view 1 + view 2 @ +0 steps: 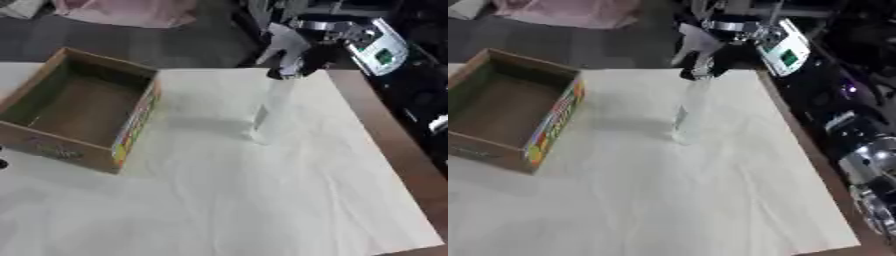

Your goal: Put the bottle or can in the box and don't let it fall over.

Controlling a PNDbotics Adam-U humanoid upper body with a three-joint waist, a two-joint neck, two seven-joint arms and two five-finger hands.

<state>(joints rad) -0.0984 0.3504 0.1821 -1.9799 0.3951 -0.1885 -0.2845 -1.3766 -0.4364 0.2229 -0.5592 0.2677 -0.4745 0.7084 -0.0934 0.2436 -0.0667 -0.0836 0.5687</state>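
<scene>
White cloth (262,200) covers my table. My right hand (293,57) grips the clear bottle's (273,112) top, right of the box (79,107).

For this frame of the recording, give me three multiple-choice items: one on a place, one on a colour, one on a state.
1. Where does the bottle stand?
A. inside the box
B. on the white tabletop, right of the box
C. on the floor

2. What colour is the inner floor of the box?
A. brown
B. blue
C. red

3. How is the bottle?
A. lying on its side
B. standing on its base
C. upside down

Answers: 1 B, its base rests on the table, apart from the box. 2 A, the inner floor looks like plain brown cardboard. 3 B, its dark top points up and its base is on the table.
</scene>
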